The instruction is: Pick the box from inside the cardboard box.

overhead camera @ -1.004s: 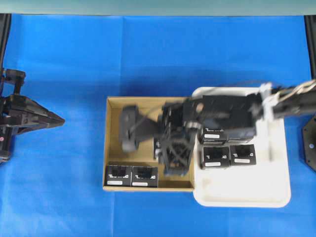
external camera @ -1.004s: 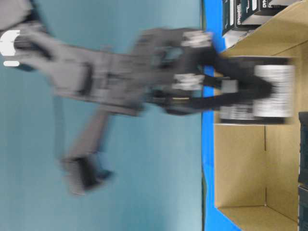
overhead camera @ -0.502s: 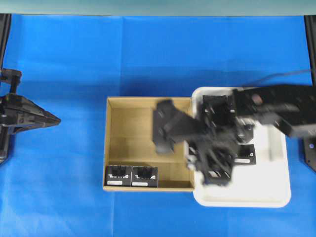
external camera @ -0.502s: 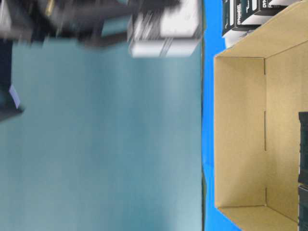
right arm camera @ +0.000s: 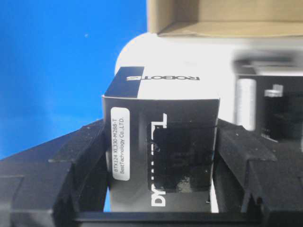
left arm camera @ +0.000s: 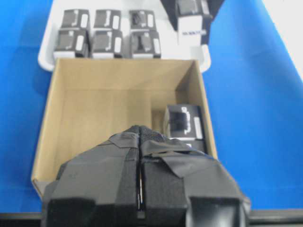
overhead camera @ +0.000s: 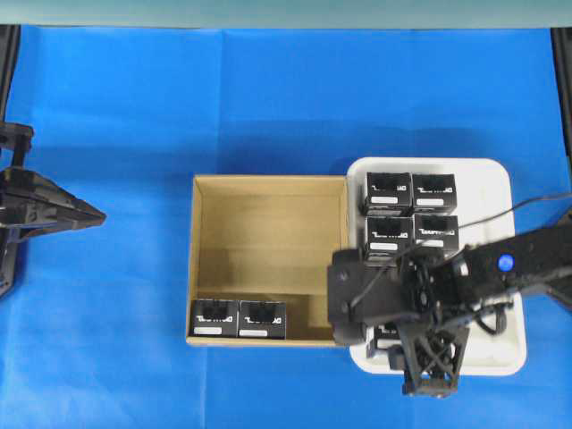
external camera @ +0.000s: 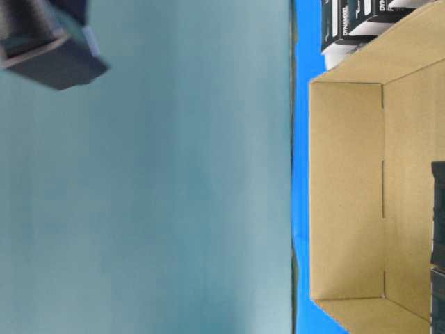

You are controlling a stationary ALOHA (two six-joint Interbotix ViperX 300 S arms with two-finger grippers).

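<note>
Small black rectangular box [right arm camera: 161, 151] with white lettering sits clamped between the right gripper's [right arm camera: 161, 165] jaws, which stand partly open around its two sides; it hangs over the near corner of the white plastic tray [overhead camera: 500, 179], out of the large shallow brown cardboard box [overhead camera: 268, 192].

Going left to right: the left gripper [left arm camera: 139, 189] has its jaws pressed together on nothing, well back from the carton. Ahead of it, two black boxes [overhead camera: 238, 318] remain in the carton.

Risks, as I judge them: the held box could land on a boxed neighbour just beside the jaws and tip, since six others crowd the tray. A release too near the rim might drop it onto the blue cloth [overhead camera: 268, 98].
</note>
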